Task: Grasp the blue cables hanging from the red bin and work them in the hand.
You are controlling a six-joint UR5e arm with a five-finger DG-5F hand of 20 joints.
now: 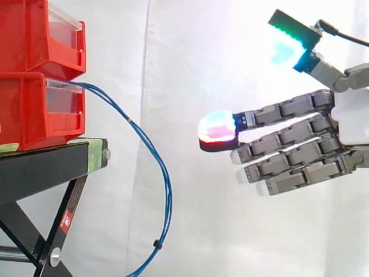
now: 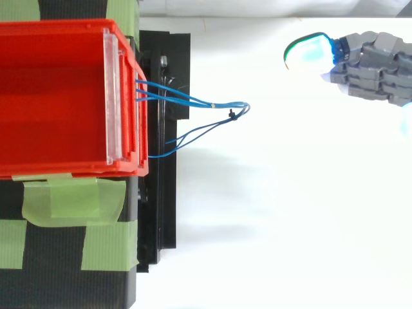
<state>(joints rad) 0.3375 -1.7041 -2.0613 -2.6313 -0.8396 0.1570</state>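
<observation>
Thin blue cables (image 1: 151,151) come out of the lower red bin (image 1: 34,109) and hang in a long loop past the stand's edge, tied by a small black tie near the bottom. From above, the blue cables (image 2: 212,107) reach out to the right of the red bin (image 2: 58,96). My hand (image 1: 300,147) is off to the right of the cables, apart from them, fingers stretched straight toward them and thumb raised. It is open and holds nothing. In the top view the hand (image 2: 370,61) is at the upper right.
Two red bins are stacked on a black stand (image 1: 40,167) with green tape (image 2: 71,199) on it. A white curtain backs the scene. Open room lies between the hand and the cables.
</observation>
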